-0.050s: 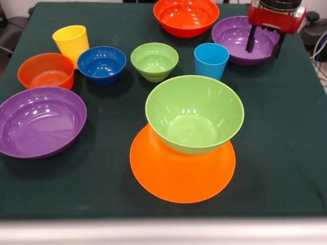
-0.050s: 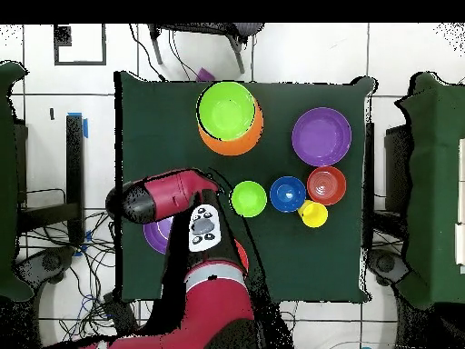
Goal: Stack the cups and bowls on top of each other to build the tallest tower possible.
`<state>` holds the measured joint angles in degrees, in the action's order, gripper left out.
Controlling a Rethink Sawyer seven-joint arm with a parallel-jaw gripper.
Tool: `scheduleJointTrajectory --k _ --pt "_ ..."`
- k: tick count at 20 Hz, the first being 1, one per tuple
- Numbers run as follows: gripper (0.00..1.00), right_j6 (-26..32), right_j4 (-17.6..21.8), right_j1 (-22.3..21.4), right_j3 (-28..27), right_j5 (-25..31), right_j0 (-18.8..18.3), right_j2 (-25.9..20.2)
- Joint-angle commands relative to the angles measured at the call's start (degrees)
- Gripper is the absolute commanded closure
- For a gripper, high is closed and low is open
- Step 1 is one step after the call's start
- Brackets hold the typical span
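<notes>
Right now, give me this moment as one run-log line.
tower: large green bowl upright on upturned orange bowl | gripper: jaws open over purple bowl, holding nothing | yellow cup, blue cup: unstacked

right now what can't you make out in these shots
- Gripper: front view cuts it off at the top edge; overhead, the arm covers it.
- Far purple bowl: overhead, mostly under the arm.
- Blue cup: overhead, hidden by the arm.
- Orange bowl: big green bowl covers its top.
</notes>
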<state>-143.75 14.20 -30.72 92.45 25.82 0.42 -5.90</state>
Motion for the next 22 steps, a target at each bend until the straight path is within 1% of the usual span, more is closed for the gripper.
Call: scheduleJointTrajectory --k 1,4,7,9,13,19,22 --pt "0.0 -13.0 -3.4 5.4 4.0 -5.6 2.6 3.0" --pt "0.0 -14.1 -5.3 6.4 4.7 -7.5 4.5 4.3" --pt "0.0 -14.2 -7.5 8.2 5.2 -9.4 5.5 4.8" --pt "0.0 -13.9 -8.9 8.5 5.8 -10.0 6.3 5.2" --pt "0.0 -12.8 -11.5 8.6 6.3 -9.9 7.6 6.2" --pt "0.0 -10.7 -14.1 8.7 6.7 -9.6 7.8 6.6" --pt "0.0 -10.3 -15.6 8.1 7.0 -8.4 8.1 6.7"
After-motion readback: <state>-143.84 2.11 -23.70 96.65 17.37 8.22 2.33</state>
